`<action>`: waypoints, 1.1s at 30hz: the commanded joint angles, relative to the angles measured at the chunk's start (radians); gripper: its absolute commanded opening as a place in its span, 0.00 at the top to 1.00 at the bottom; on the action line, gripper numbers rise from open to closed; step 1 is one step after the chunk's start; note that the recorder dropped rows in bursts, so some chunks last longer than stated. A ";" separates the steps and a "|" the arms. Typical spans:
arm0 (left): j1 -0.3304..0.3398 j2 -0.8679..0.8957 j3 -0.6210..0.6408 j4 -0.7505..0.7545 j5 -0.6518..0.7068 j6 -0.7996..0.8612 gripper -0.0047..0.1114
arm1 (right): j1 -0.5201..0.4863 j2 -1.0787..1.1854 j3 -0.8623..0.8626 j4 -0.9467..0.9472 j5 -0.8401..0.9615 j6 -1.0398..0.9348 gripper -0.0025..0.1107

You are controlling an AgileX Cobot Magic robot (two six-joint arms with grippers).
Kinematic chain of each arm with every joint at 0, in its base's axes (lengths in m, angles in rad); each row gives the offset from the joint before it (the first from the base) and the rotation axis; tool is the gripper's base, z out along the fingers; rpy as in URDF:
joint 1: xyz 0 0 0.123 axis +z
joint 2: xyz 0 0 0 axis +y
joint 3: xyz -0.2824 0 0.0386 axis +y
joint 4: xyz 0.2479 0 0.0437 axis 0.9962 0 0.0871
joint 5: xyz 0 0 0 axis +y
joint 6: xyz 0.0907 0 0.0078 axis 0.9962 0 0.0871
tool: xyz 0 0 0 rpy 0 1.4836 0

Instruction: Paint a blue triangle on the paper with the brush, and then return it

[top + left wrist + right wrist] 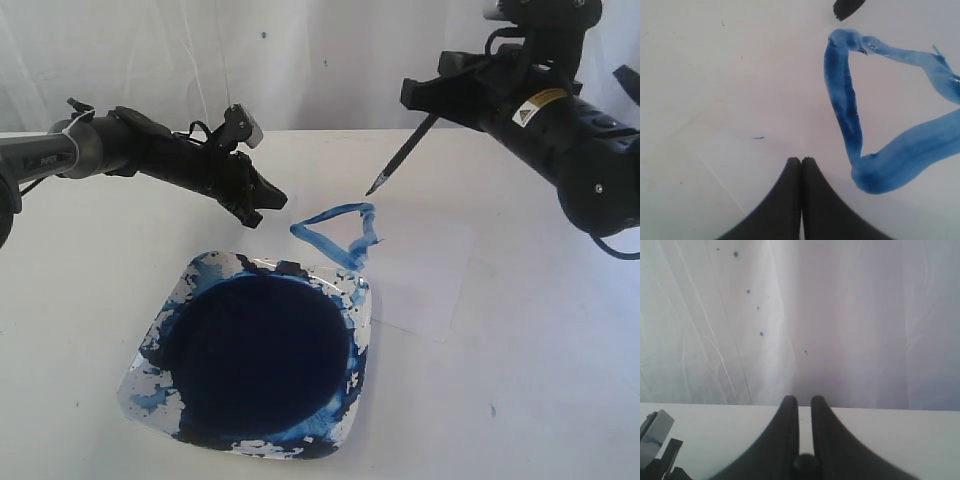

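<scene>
Blue triangle (340,232): on paper (440,285), just beside dish (140,378) rim. Bare white table (540,390) lies to the right.
Brush (405,155): tilted, tip near the triangle, pinched by right gripper (804,400).
Left gripper (801,161): pressed together, empty, beside the triangle.
White curtain (865,315) behind.

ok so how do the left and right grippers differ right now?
The left gripper is shut on nothing; the right gripper is shut on the brush. The left gripper hangs low beside the blue triangle; the right gripper sits higher, with the brush slanting down toward the triangle. Both have black fingers.
</scene>
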 commanded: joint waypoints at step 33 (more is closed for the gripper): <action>-0.005 -0.005 -0.003 -0.022 0.000 0.015 0.96 | -0.001 -0.096 0.001 0.023 0.276 0.062 0.97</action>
